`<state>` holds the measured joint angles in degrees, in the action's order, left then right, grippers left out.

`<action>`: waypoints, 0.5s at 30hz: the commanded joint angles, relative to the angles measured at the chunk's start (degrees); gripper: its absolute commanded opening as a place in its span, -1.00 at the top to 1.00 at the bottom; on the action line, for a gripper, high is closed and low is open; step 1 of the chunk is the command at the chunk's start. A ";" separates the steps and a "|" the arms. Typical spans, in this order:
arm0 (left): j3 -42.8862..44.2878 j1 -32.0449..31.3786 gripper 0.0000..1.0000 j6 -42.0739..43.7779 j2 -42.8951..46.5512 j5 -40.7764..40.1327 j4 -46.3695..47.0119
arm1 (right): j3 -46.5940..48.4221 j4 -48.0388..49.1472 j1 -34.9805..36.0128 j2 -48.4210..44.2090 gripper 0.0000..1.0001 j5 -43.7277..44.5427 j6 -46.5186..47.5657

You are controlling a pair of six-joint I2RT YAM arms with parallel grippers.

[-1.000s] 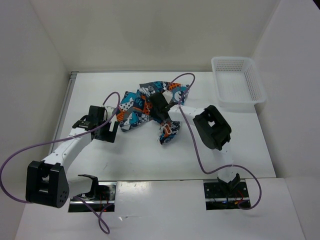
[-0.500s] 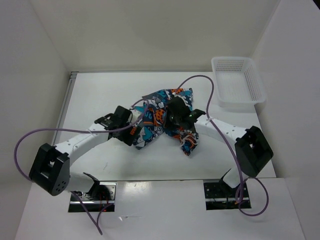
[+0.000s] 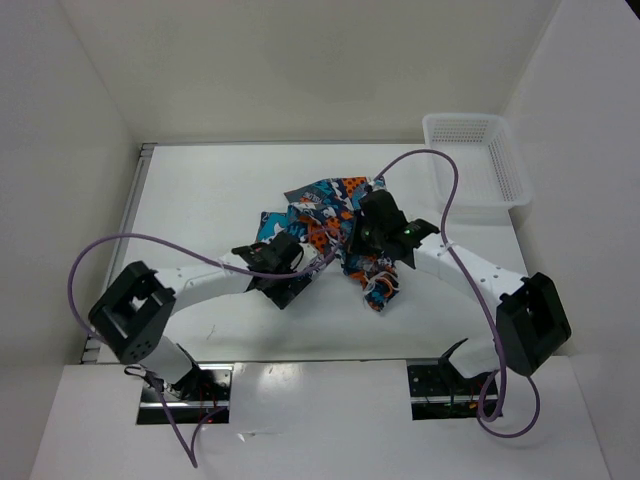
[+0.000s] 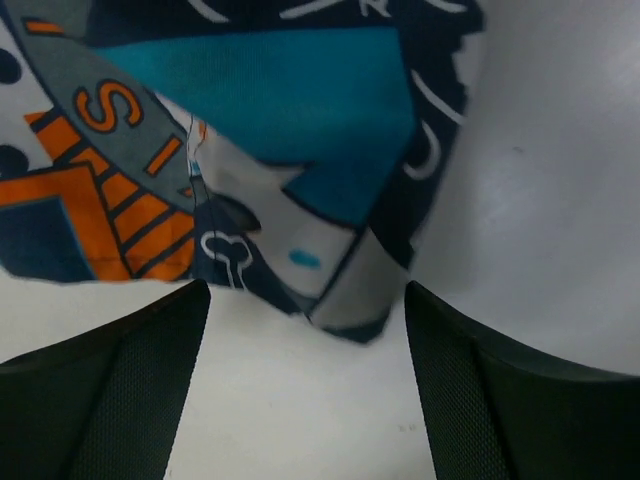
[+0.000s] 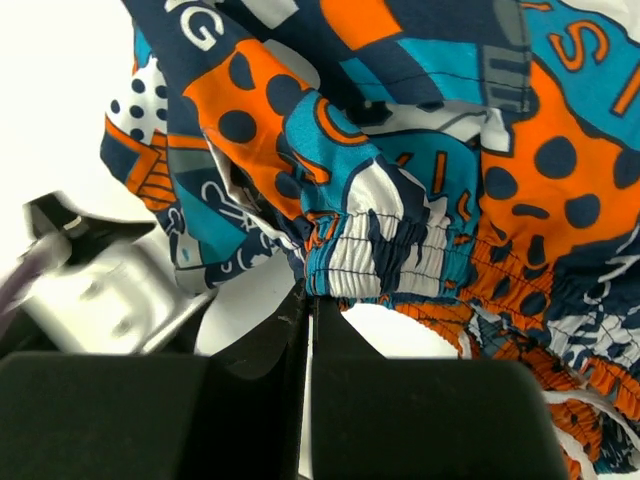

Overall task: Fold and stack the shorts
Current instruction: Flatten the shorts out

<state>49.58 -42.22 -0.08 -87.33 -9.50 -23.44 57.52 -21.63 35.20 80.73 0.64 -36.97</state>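
- Cotton-soft cloth printed in teal, orange, white and black: the shorts (image 3: 325, 205) sit in a crumpled heap at the middle of the table (image 3: 200, 200), between the two arms. They are well apart from the white mesh basket (image 3: 470, 185) at the far right corner.
- Pinched tight, the right gripper (image 5: 308, 300) has its fingers pressed together on a fold of the gathered elastic waistband (image 5: 390, 250), with cloth spilling above and to the right of the grip.
- Jaws stand wide apart on the left gripper (image 4: 305, 295), which holds nothing. A loose corner of the shorts lies on the white surface just ahead of its dark fingers (image 4: 110, 400).
- Judged by the way it slumps and puckers, the garment is light and limp. It should sag from any single grip, bunch rather than slide, and take no harm from a firm pinch.
- The elastic band looks the thickest and surest place to hold. A second grip further along that band, or at a leg hem, would likely let the arms pull the cloth flat for folding.
- Overhead, the camera gives the layout: the heap, both arms closing on it, and the basket. It does not show how either set of fingers stands.
- Only the wrist cameras settle that, one showing the closed pinch, the other the open gap and the free corner.
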 commanded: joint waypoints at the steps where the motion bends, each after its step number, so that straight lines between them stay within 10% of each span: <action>1: 0.24 0.03 -0.68 0.08 -6.07 -5.08 6.74 | -1.44 0.53 -1.44 -3.29 1.00 -0.99 0.76; 6: 2.71 0.03 0.15 0.08 -9.79 -5.88 6.74 | -3.20 0.01 -5.48 -6.63 1.00 -1.61 1.29; 8: 3.24 0.03 0.97 0.08 -9.01 -7.90 6.74 | -3.73 -0.60 -8.82 -7.95 1.00 -3.63 3.21; 15: 13.51 13.43 1.00 0.08 0.47 -16.94 8.92 | 15.98 -4.38 -20.77 -1.64 1.00 -9.16 14.09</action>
<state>56.62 -35.27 -0.03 -93.60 -19.29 -18.94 60.95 -25.63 17.72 76.79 -5.32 -30.09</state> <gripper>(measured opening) 0.003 0.008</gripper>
